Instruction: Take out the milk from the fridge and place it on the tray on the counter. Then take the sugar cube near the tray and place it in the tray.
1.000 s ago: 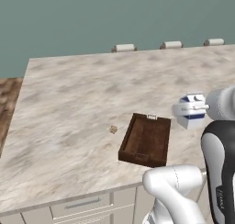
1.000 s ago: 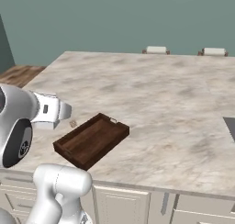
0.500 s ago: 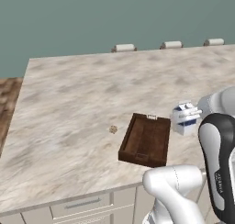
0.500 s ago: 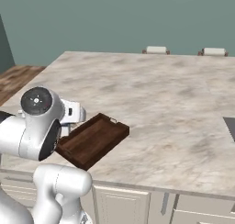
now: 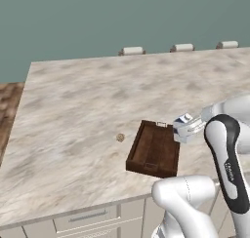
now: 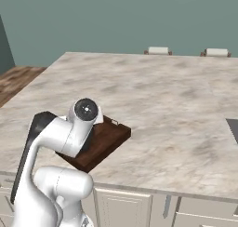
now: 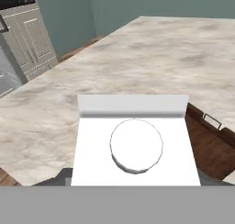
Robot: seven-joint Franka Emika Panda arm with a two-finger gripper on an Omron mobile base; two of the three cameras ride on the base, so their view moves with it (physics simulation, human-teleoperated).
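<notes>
Big marbled counter with teal wall behind it, and your tray sits near the front edge, pale handle at its far end. The sugar cube is lying on the stone just left of the tray, not touching it. Your gripper is clamped on the milk, holding it in the air right at the tray's far right corner. From the hand view you're looking at a slant over the carton's white top and round cap, tray off to the right.
</notes>
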